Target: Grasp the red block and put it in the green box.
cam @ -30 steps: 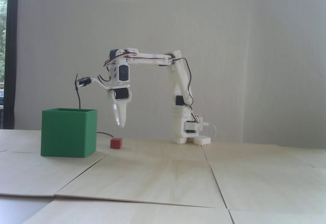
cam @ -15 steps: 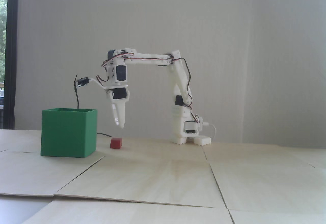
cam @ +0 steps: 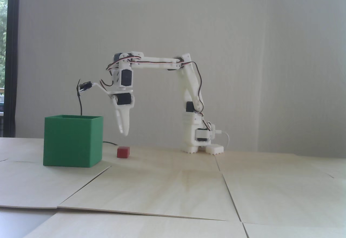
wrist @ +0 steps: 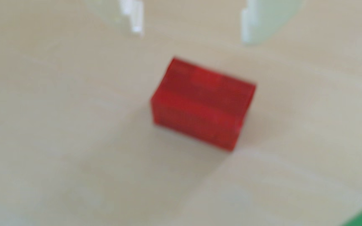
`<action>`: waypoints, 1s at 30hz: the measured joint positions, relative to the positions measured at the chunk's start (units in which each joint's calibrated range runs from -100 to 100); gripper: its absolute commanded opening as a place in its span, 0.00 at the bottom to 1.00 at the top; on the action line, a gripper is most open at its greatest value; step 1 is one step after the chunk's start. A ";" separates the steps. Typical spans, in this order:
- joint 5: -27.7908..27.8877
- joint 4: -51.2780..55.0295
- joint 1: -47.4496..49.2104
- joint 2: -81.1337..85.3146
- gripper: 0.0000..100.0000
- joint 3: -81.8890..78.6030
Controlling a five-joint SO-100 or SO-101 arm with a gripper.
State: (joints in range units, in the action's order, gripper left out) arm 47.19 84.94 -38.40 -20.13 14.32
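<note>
Item: red block (cam: 123, 152), on the wooden table (cam: 189, 189), just right of the green box (cam: 73, 141) in the fixed view, not touching it. Item: gripper (cam: 123, 133), hanging above the block, clear of it; wrist view shows fingertips (wrist: 136, 26) spread, nothing btwn them. Risks: block sits skewed to the jaws (wrist view is blurry), so closing may twist or flick it; a descent off-centre could land on its top; carrying low would clip the box wall.

White printed arm (cam: 162, 62), black servos, red-and-black cables, toothed base clamps, pale tapered gripper (cam: 123, 133) fingers.
</note>
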 measured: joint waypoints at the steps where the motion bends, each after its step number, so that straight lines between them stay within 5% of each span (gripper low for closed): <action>1: -0.05 -0.75 -0.23 0.00 0.16 0.00; 30: -0.10 -2.08 0.00 -2.49 0.16 0.00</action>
State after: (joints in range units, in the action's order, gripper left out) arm 47.08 82.86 -38.40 -22.62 14.32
